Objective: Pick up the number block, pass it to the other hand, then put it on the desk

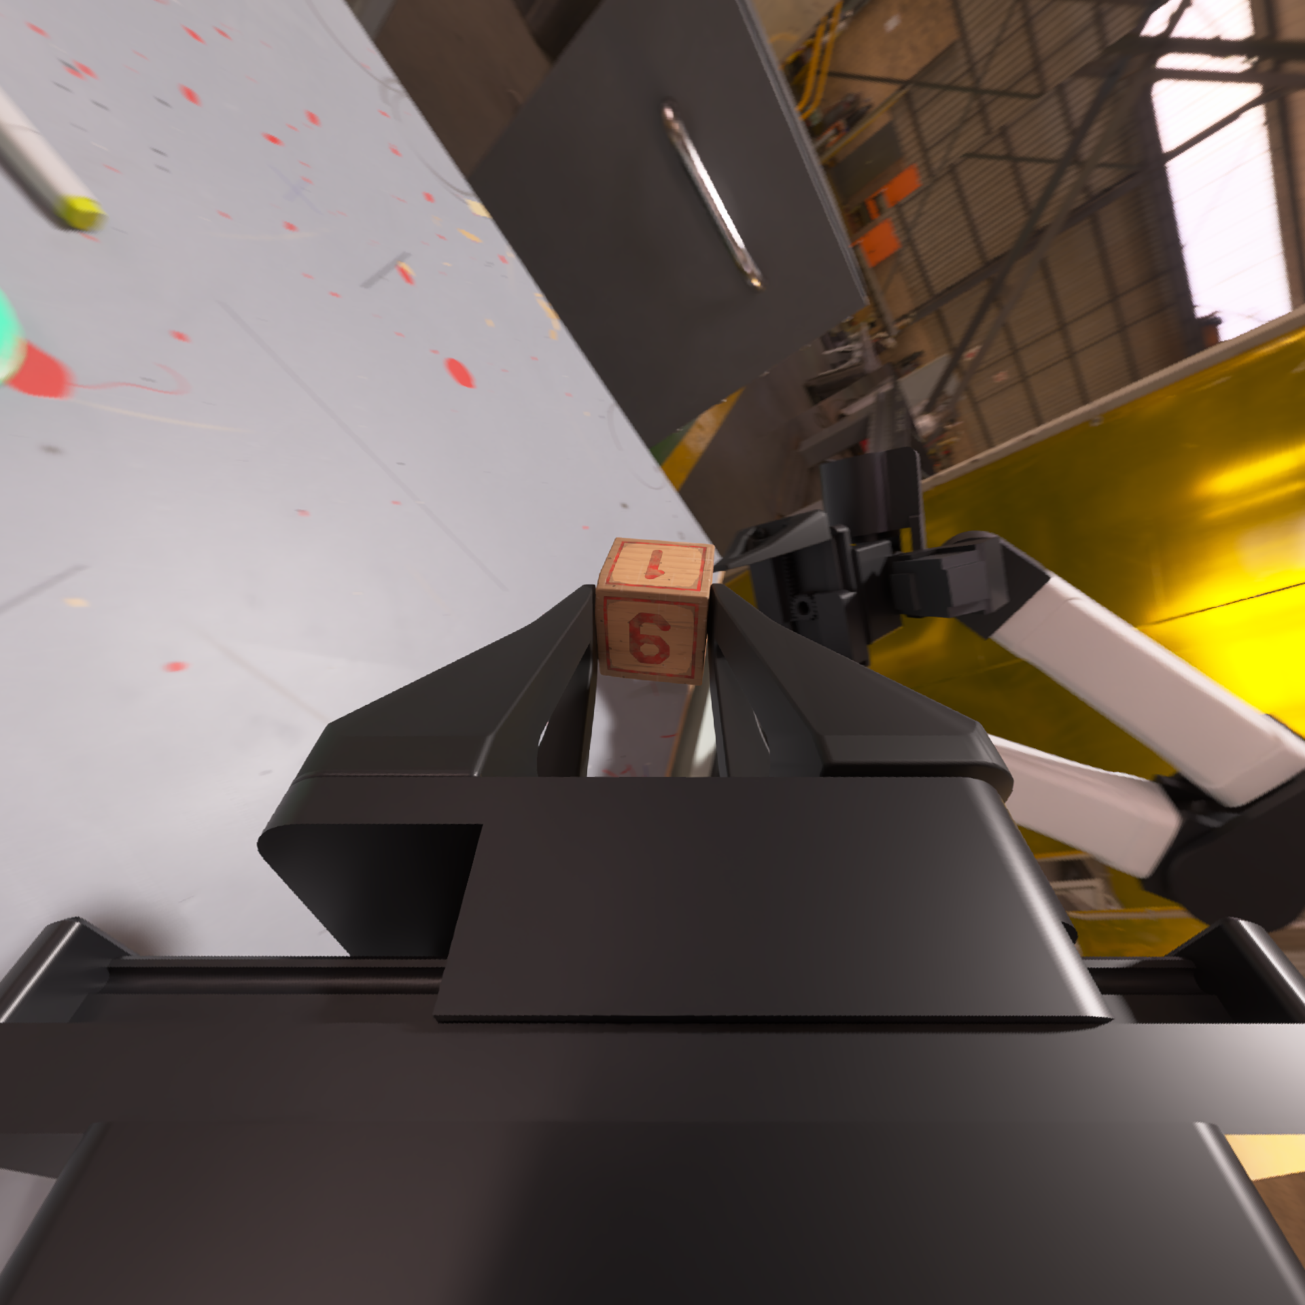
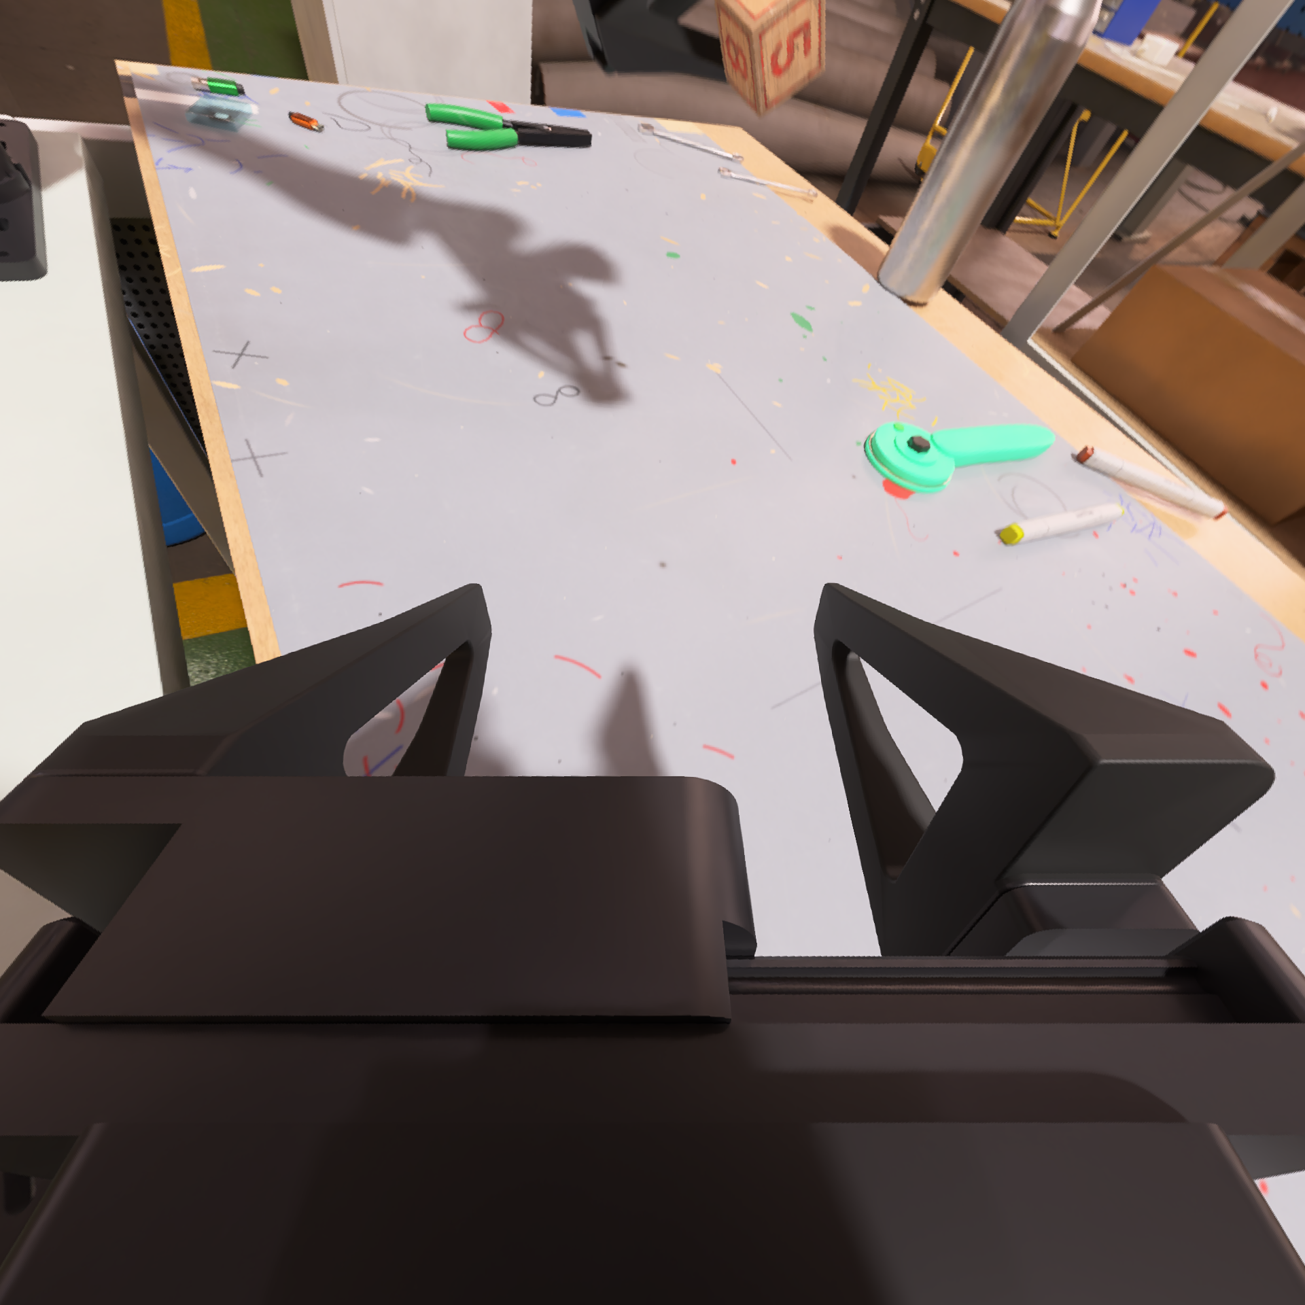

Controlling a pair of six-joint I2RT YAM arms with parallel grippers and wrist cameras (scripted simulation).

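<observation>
The left gripper (image 1: 651, 600) was clamped on the block (image 1: 651, 611), held above the desk (image 1: 282, 494), probably for handover; the right gripper (image 2: 650, 607) gaped empty.

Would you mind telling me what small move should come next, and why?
Probably bring the right gripper up toward the number block. The left gripper is shut on it above the desk, while the right is open, empty and lower.
</observation>
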